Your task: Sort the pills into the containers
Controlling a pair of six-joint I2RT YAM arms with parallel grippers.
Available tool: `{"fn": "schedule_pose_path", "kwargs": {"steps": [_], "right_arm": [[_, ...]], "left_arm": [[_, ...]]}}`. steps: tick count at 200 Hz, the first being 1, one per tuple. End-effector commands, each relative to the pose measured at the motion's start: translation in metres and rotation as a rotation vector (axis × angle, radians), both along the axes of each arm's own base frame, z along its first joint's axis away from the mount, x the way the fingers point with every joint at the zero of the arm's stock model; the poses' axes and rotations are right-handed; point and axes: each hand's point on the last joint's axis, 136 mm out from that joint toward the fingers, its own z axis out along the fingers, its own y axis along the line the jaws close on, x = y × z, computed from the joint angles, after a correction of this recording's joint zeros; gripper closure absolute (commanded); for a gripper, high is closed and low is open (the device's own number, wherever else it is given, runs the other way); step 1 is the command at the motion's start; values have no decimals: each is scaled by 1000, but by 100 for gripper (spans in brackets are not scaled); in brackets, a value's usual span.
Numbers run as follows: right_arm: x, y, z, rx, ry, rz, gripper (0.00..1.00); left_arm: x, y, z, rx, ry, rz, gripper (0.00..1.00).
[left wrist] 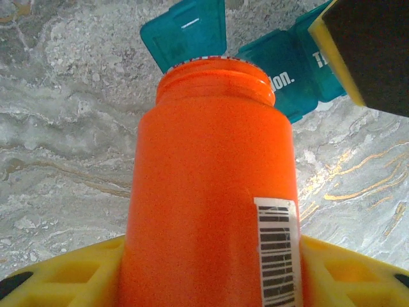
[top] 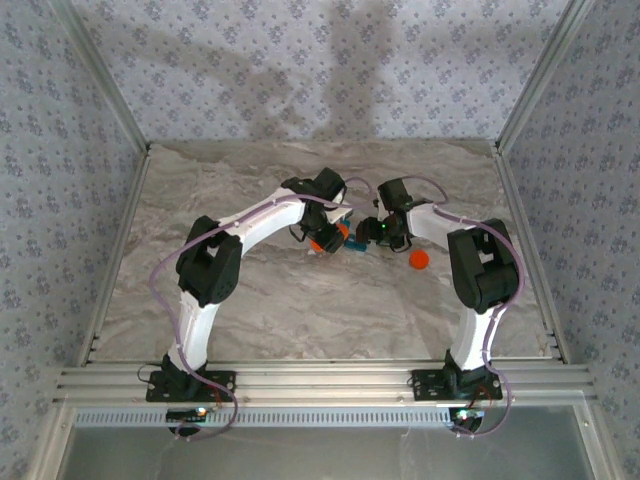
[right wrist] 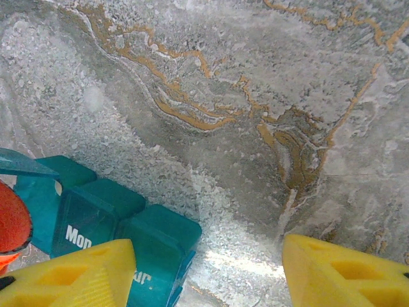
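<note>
Grey marble-pattern tabletop [top: 300, 310], gold veins visible up close. Blue-grey floral wallpaper on back wall [top: 320, 70] and both side walls, soft shadows on the back one. Aluminium extrusion rail [top: 320, 382] along near edge, metal posts [top: 100, 70] at back corners.

Pill organiser [right wrist: 96, 220] lid: "Mon". Orange bottle [left wrist: 204, 185]: barcode [left wrist: 279, 259].

left arm [top: 250, 225] reaching inward | left fingers [left wrist: 57, 275] clamped on orange bottle [left wrist: 204, 179] | right arm [top: 470, 262] reaching inward | right fingers [right wrist: 70, 272] apart
</note>
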Motion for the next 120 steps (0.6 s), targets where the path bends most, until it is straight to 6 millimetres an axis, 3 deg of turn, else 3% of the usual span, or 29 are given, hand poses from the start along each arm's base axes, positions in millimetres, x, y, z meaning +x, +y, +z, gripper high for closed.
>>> {"fn": "schedule_pose_path", "kwargs": {"steps": [1,120], "right_arm": [[-7,-6,-15,-29,61,-13,36],[-7,-6,-16,-26,65,-13,36]], "left_arm": [[-3,-2,2,22,7,-27,100],[-5,-3,-4,51,16,-44,100]]}}
